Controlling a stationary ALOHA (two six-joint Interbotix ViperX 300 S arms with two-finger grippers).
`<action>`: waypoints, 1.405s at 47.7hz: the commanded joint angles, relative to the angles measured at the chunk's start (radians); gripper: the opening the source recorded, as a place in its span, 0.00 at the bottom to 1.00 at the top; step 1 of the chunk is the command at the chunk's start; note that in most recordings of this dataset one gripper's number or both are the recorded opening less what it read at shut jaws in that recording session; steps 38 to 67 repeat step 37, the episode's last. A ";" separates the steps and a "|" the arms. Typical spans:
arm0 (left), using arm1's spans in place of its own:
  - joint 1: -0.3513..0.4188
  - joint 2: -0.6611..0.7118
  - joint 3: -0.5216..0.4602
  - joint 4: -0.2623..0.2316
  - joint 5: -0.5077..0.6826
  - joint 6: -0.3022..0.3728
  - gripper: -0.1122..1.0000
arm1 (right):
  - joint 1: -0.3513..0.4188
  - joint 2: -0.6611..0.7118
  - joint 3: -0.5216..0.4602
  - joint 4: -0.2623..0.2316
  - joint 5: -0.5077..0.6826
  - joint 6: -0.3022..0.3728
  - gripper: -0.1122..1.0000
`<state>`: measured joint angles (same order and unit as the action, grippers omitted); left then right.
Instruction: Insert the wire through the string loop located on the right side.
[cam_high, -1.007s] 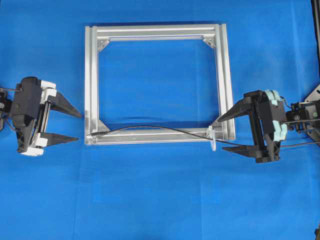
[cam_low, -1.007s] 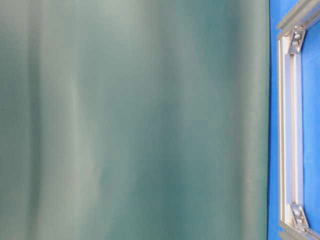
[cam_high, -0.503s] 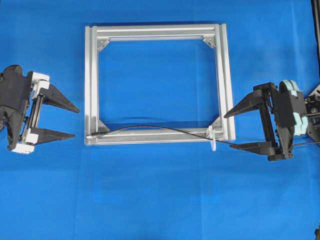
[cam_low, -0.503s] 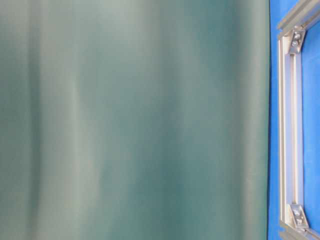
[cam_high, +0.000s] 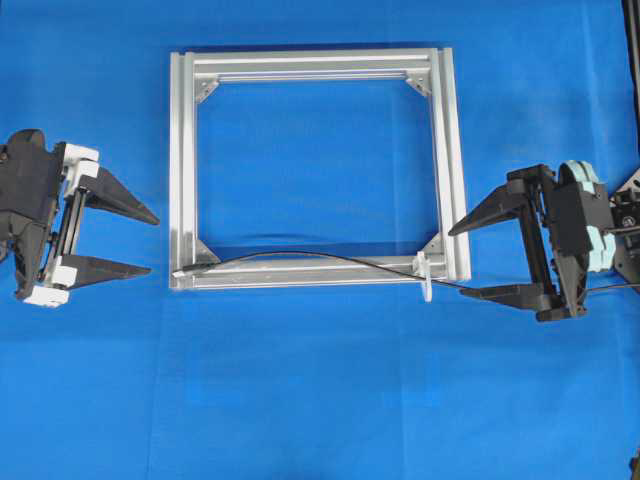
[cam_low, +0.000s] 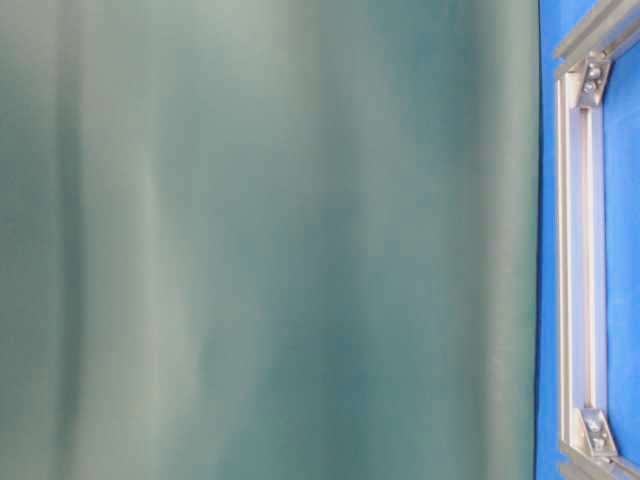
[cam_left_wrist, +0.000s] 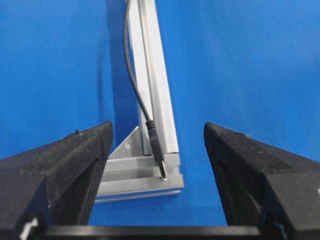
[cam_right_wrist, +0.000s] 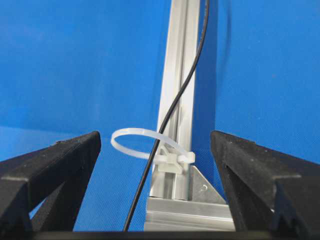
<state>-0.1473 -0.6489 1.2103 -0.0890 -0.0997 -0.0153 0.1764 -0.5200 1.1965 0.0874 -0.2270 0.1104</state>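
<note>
While wire (cam_right_wrist: 172, 107) threads string loop (cam_right_wrist: 145, 142), both claws gape, empty.

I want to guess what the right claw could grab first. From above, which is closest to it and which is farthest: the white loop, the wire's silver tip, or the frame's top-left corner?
1. The string loop, just left of the right gripper.
2. The wire's silvery tip, at the frame's bottom-left corner.
3. The frame's top-left corner, diagonally across.
</note>
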 joint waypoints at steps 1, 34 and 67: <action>0.003 0.002 -0.011 0.003 -0.005 0.002 0.70 | -0.003 -0.002 -0.021 -0.005 -0.003 -0.002 0.93; 0.003 0.000 -0.011 0.005 -0.005 0.002 0.70 | -0.003 -0.002 -0.020 -0.018 0.009 -0.003 0.93; 0.003 0.000 -0.011 0.005 -0.005 0.002 0.70 | -0.003 -0.003 -0.021 -0.018 0.009 -0.002 0.93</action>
